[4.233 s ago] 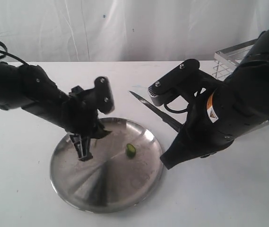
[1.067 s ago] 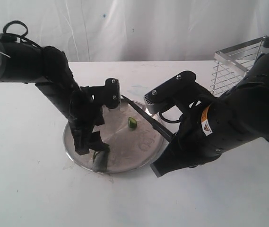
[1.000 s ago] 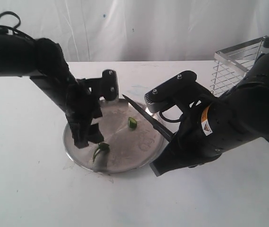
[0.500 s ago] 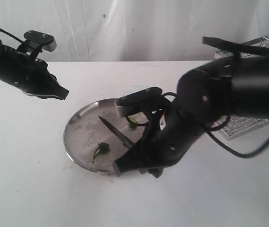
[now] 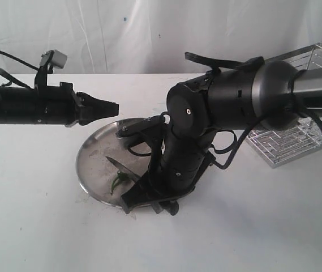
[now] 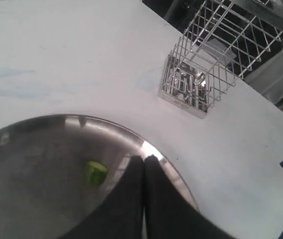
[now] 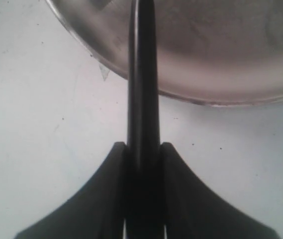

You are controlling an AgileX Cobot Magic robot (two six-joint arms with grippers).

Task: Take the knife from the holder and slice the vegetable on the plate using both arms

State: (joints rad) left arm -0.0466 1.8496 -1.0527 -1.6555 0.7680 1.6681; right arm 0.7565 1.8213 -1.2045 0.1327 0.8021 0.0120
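left arm (image 5: 25, 106): slim, matte black, cylindrical; grey camera block (image 5: 53, 58) on a bracket at 12 o'clock; thin black cable (image 5: 2, 54) trailing.
right arm (image 5: 228, 102): thick glossy black housings, one silver screw (image 5: 188, 111), grey link (image 5: 313, 88), looping black cables.
left fingers (image 6: 129, 199): black, tapered.
right fingers (image 7: 106, 199): black, flared.

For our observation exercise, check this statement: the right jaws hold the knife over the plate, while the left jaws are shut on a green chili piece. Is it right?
Not quite. The left jaws are shut on nothing: the left wrist view shows them pressed together, with the green chili piece lying apart on the plate. The right jaws do hold the knife over the plate.
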